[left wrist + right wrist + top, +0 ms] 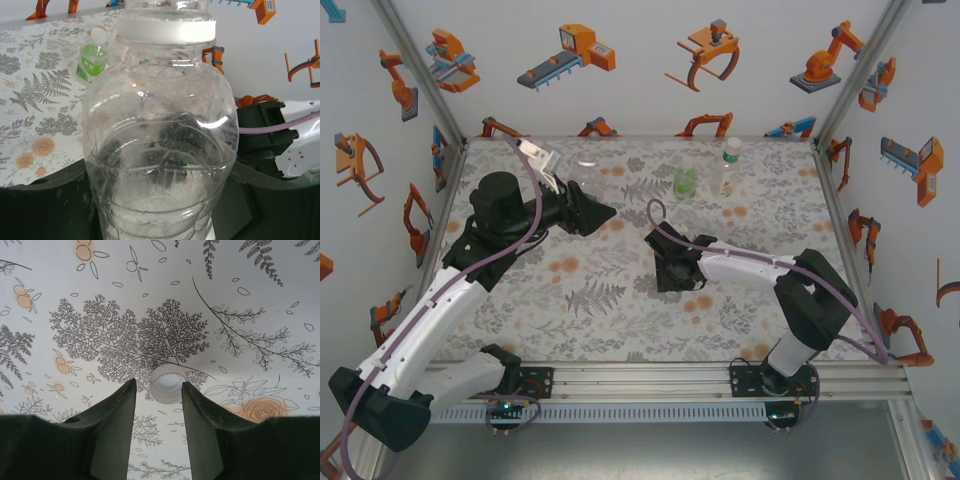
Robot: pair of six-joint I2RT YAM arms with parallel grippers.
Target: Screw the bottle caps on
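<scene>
A short clear bottle [160,125] stands upright and close in the left wrist view, with a white collar [165,30] at its neck; its mouth is cut off by the frame's top. My left gripper [595,212] is shut on its lower body, dark fingers [45,200] on either side. A small whitish cap [166,383] lies open side up on the table. My right gripper [158,385] hangs open just above it, a tip on each side, not touching. At the back stand the green bottle [686,183] and the taller clear bottle [728,165] with a green cap [731,143].
The floral tablecloth [590,300] covers the table, and walls close in the left, right and back. In the left wrist view the right arm [280,135] lies just behind the held bottle. The green bottle [92,60] stands farther off to the left.
</scene>
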